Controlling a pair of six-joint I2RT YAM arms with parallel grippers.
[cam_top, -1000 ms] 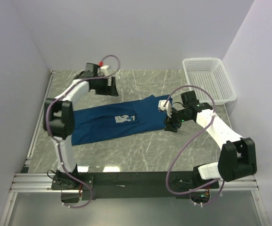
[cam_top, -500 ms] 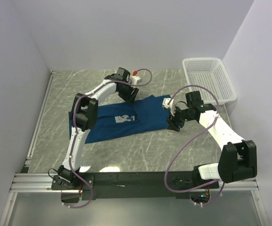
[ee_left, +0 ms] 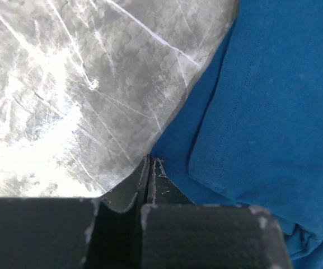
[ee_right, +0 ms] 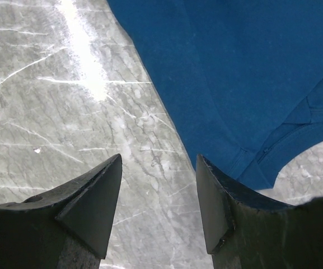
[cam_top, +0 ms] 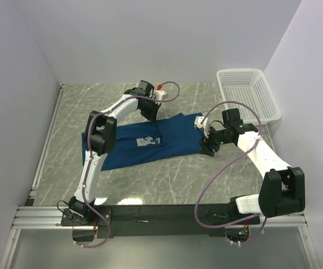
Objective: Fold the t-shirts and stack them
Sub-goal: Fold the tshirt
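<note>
A second ago the left arm was bent toward the far left of the table (cam_top: 167,179), its gripper off the cloth. It has since swung right, and the left gripper (ee_left: 149,163) now sits at the far edge of the shirt (cam_top: 125,148), just behind the pale print (cam_top: 148,141). Its jaws were wide apart then and are pressed together now. In the left wrist view the tips meet right where the blue hem touches the marble. Whether any cloth is caught between them cannot be told.

The shirt lies flat near the middle of the table, its long axis running left to right and rising slightly to the right. It lies much as it did a second ago.

The right gripper (ee_right: 158,159) has edged a little to the right and otherwise stands as before, at the near right corner of the shirt. Its jaws are apart with nothing between them. In the right wrist view the left finger (ee_right: 94,202) hangs over bare marble, and the right finger stands over the blue edge beside a curved hem. Whether the tips touch the table cannot be told.

The white mesh basket (cam_top: 240,71) stands in the far right corner against the wall, where it stood before, well apart from the shirt. Only its own mesh walls and floor show inside it.
</note>
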